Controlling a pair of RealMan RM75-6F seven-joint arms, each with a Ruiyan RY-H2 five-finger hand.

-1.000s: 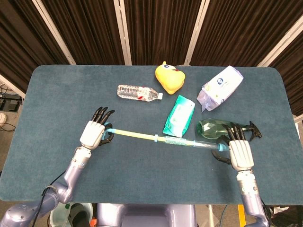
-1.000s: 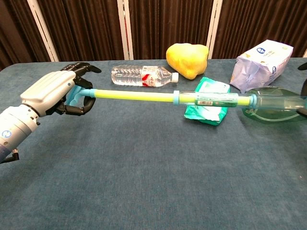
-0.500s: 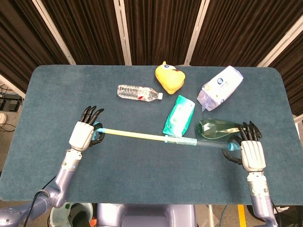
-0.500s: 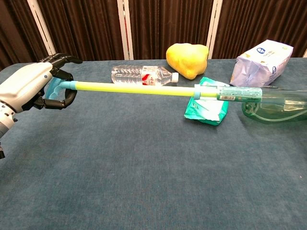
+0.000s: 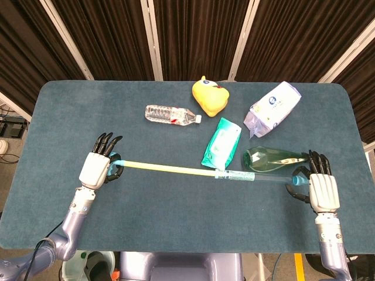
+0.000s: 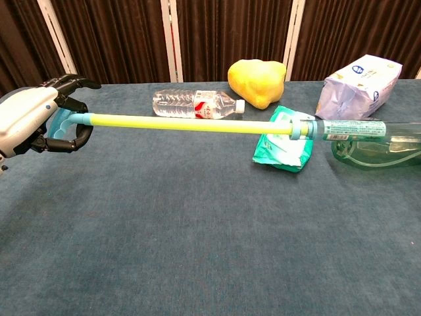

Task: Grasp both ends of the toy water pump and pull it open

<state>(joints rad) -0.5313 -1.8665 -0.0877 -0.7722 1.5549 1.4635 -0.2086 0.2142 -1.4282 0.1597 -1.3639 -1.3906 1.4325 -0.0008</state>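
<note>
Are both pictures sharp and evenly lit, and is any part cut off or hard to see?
Head view: sharp, even light, soft shadows; both hands, left and right, visible. Chest view: sharp too, but the right hand is out of frame, and the yellow-and-clear toy water pump runs off the right edge.

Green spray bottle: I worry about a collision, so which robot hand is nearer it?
Right. The right robot hand sits just beside the green spray bottle; the left robot hand is far across the table.

The toy water pump [image 5: 202, 172] stretched across the table [image 5: 176, 222], left hand [image 5: 96, 168] at one end, right hand [image 5: 322, 190] at the other. Behind it lay a water bottle [image 5: 171, 115], duck toy [image 5: 210, 95], wipes pack [image 5: 222, 142], tissue bag [image 5: 273, 108] and spray bottle [image 5: 270, 158].
</note>
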